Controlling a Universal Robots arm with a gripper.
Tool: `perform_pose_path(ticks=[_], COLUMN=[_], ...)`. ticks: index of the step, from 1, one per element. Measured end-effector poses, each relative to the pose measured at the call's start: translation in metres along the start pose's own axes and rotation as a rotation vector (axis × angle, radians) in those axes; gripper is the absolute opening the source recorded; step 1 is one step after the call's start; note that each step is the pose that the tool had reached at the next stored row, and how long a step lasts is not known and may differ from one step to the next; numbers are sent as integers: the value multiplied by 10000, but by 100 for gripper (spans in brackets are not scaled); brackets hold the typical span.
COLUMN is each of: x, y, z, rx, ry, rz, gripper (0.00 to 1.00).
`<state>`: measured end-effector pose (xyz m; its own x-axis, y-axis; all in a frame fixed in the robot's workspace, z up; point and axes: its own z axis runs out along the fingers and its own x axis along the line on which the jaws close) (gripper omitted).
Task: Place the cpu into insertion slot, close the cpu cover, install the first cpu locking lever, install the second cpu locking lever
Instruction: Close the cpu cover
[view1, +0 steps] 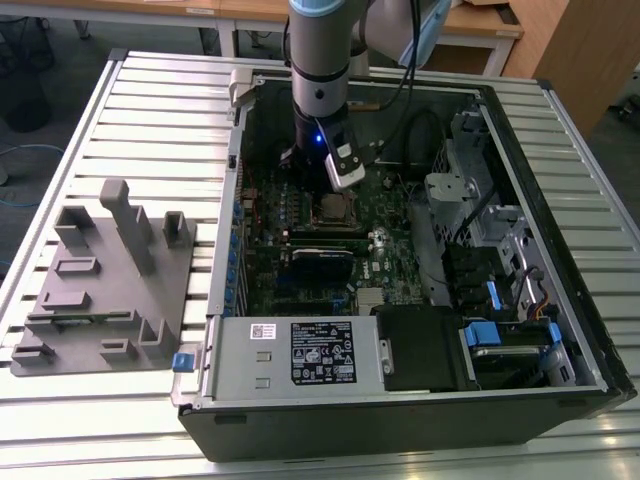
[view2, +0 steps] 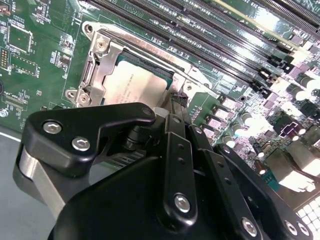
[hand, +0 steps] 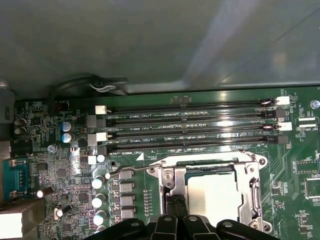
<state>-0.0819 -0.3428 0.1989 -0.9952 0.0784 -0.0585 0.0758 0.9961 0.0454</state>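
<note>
The cpu (view2: 137, 87) lies flat in the insertion slot (view1: 333, 208) on the green board, its pale grey top showing. The cpu cover (hand: 248, 185) is down over it, its silver frame (view2: 101, 56) ringing the chip (hand: 212, 192). A thin wire locking lever (hand: 131, 169) runs out from the socket's corner towards the capacitors. My gripper (hand: 175, 204) stands at the socket's edge beside the chip, its black fingertips (view2: 178, 100) pressed together, shut, with nothing seen between them. In the exterior view the arm reaches straight down into the open case above the socket.
Long black memory slots (hand: 190, 125) run just beyond the socket. Capacitors (hand: 97, 182) stand beside it. The case wall (hand: 150, 40) rises behind the board. A power supply (view1: 300, 352) and drive cage (view1: 500, 250) fill the case's other side. A grey fixture plate (view1: 100, 290) lies outside.
</note>
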Motion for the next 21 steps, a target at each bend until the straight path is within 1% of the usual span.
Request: perform_pose_path(ticks=[12,16,18,21], x=[4,0,1,-2], y=[-2,3,1,3], z=[25,-5,-28,-75], rx=[2,-15,0,-4], ry=[2,-9,0,1], rz=[-2,-1,-1,-2], gripper=[11,11,11,11])
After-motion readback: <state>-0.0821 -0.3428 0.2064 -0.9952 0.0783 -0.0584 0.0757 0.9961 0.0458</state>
